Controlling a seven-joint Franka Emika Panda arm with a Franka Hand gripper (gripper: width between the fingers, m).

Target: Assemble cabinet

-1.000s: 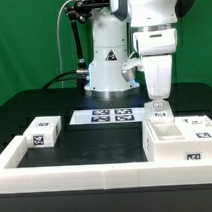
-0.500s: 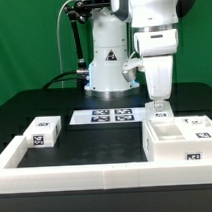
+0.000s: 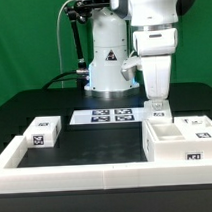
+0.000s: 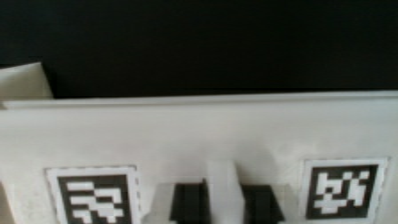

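Note:
The cabinet (image 3: 176, 143), a large white box with open compartments and tag markers, stands at the exterior view's right, inside the border wall. My gripper (image 3: 157, 104) points straight down onto the separate tagged part behind it. In the wrist view that part (image 4: 196, 130) fills the lower half of the picture as a white wall with a tag on each side. Between the tags my gripper (image 4: 222, 203) has its two black fingers (image 4: 185, 203) close together, with a thin white rib of that part between them. The gripper is shut on that rib.
A small white tagged block (image 3: 42, 132) lies at the exterior view's left. Another white tagged part (image 3: 198, 123) sits behind the cabinet at the right. The marker board (image 3: 105, 117) lies in the middle, before the robot base (image 3: 109, 64). A low white border wall (image 3: 57, 178) runs along the front.

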